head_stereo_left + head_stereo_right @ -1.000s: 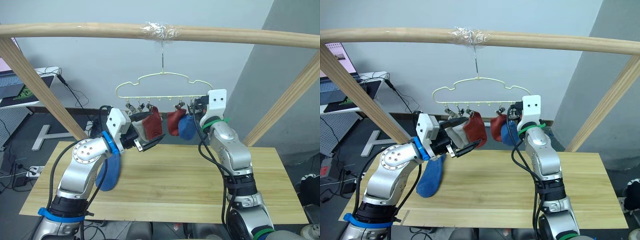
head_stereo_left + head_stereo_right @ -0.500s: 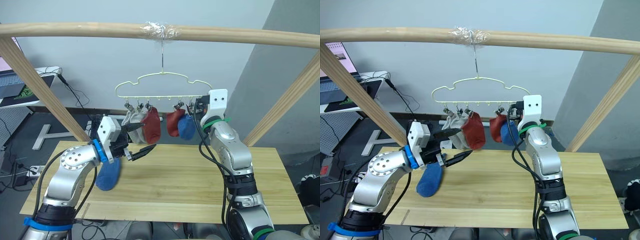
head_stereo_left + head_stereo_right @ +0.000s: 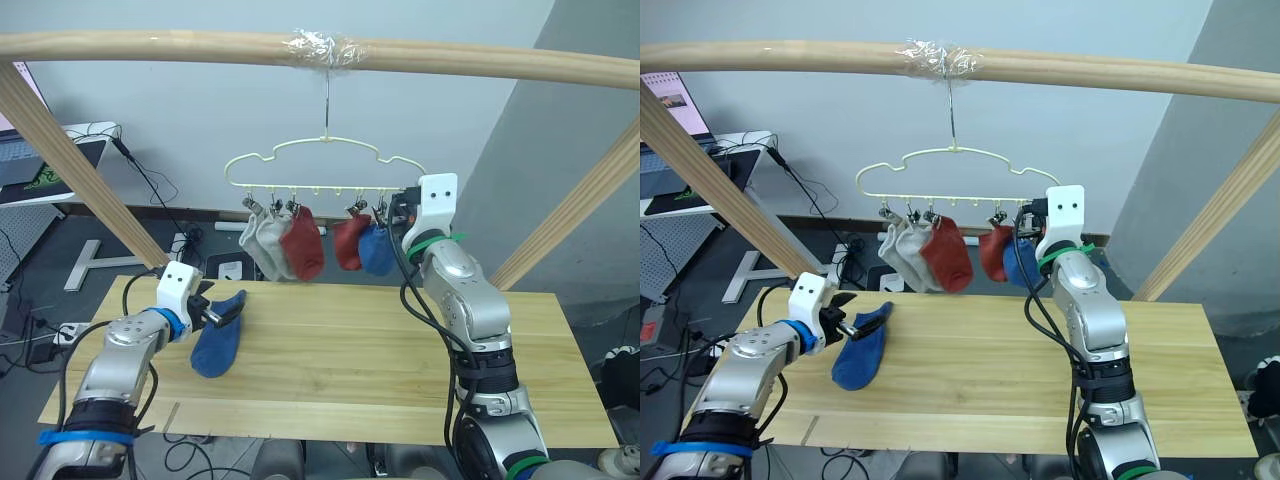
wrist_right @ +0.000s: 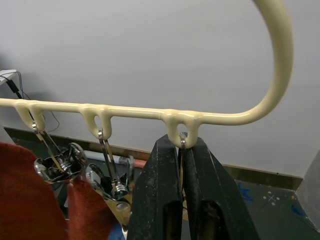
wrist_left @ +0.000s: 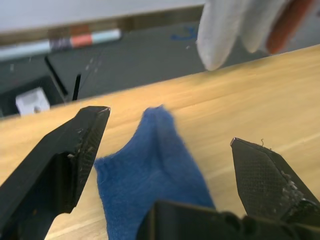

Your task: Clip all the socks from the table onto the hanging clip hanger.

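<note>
The pale-yellow clip hanger (image 3: 325, 160) hangs by its hook from the top pole. Clipped to it are two grey socks (image 3: 262, 245), two rust-red socks (image 3: 303, 245) and one blue sock (image 3: 377, 250). Another blue sock (image 3: 218, 335) lies on the left part of the table (image 3: 350, 370). My left gripper (image 3: 224, 312) is low at that sock's upper end, open, with the sock (image 5: 155, 165) lying between its fingers (image 5: 65, 160). Up at the hanger's right end, my right gripper (image 4: 181, 165) is shut on the wire of the last clip.
A wooden frame surrounds the table: a top pole (image 3: 450, 60), a slanting pole on the left (image 3: 70, 170) and another on the right (image 3: 570, 220). A desk with a laptop (image 3: 40, 170) and cables stands behind, at the left.
My left gripper let go of the grey sock, which now hangs from a clip, and came down to the blue sock on the table. The right arm stayed put.
</note>
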